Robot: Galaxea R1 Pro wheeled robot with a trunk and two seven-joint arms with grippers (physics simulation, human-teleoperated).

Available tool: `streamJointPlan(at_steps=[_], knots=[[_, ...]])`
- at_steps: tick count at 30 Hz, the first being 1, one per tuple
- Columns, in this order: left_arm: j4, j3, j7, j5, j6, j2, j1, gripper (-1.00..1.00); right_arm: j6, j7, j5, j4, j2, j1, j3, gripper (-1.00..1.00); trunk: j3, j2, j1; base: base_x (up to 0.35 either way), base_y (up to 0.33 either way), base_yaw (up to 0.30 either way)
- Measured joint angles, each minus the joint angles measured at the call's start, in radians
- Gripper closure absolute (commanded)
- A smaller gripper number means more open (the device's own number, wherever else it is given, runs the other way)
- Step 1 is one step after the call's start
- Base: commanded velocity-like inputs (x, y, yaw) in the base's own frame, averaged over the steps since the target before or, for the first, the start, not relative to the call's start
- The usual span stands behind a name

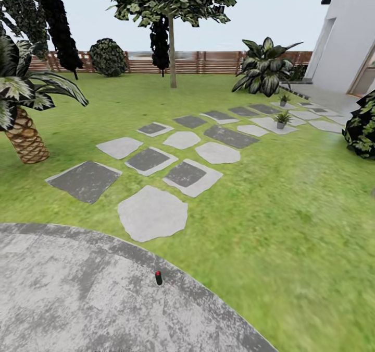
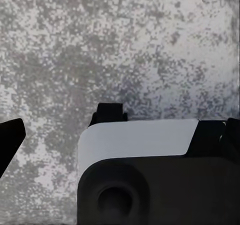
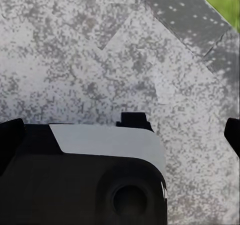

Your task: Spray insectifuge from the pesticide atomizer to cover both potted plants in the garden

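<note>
Green lawn [image 1: 291, 211] with grey and white stepping stones [image 1: 152, 212] stretches to a brown slatted fence [image 1: 208, 61]. I see the pesticide atomizer [image 1: 158, 277] standing upright on the mottled grey paving [image 1: 62, 300] nearby. Both potted plants [image 1: 282, 118] [image 1: 284, 99] sit far along the stone path. Left gripper [image 2: 120, 130] and right gripper [image 3: 120, 130] both have fingertips spread wide, holding nothing.
</note>
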Motion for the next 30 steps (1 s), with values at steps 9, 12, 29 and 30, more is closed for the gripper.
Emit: streamJointPlan(at_steps=[9,12,29,30], knots=[[0.0,0.0,0.0,0.0,0.0,0.0,0.0,-1.0,0.0,0.0,0.001,0.0,0.0,0.001,0.0,-1.0,-0.01,0.0,0.0,0.0,-0.349,0.2],[0.0,0.0,0.0,0.0,0.0,0.0,0.0,-1.0,0.0,0.0,0.001,0.0,0.0,0.001,0.0,-1.0,-0.013,0.0,0.0,0.0,-0.349,0.2],[0.0,0.001,0.0,0.0,0.0,0.0,0.0,-1.0,0.0,0.0,0.001,0.0,0.0,0.0,0.0,-1.0,-0.032,0.0,0.0,0.0,-0.349,0.2],[0.0,0.001,0.0,0.0,0.0,0.0,0.0,-1.0,0.0,0.0,0.001,0.0,-0.001,0.0,0.0,-1.0,-0.033,0.0,0.0,0.0,-0.349,0.2]])
